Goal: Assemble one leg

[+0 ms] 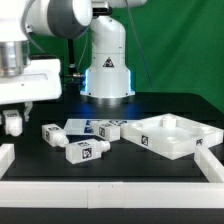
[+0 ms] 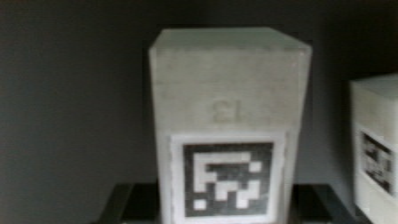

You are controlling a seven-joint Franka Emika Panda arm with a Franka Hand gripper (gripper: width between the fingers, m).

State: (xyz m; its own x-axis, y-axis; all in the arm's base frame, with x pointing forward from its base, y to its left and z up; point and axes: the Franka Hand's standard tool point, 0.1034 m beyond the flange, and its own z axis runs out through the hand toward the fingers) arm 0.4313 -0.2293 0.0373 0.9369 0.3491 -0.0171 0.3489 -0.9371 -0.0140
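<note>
My claw [image 1: 12,120] clenched on chunky white tagged plastic leg [image 2: 222,110], at exterior view's left, well apart from large flat white square panel [image 1: 170,138]. Step in hand: carrying leg. Next move, I judge: release leg here.

matt, faintly grainy white plastic leg [image 2: 222,110]; smooth matt black table [image 1: 170,106]

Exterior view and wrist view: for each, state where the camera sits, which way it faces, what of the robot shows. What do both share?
Exterior view: off the arm, before the table, facing the robot's base; arm and gripper show at the exterior view's left.
Wrist view: on the wrist, close to one level leg; dark gripper fingers show at the bottom edge.
Shared: tagged white legs; which fills the wrist view is unclear.
</note>
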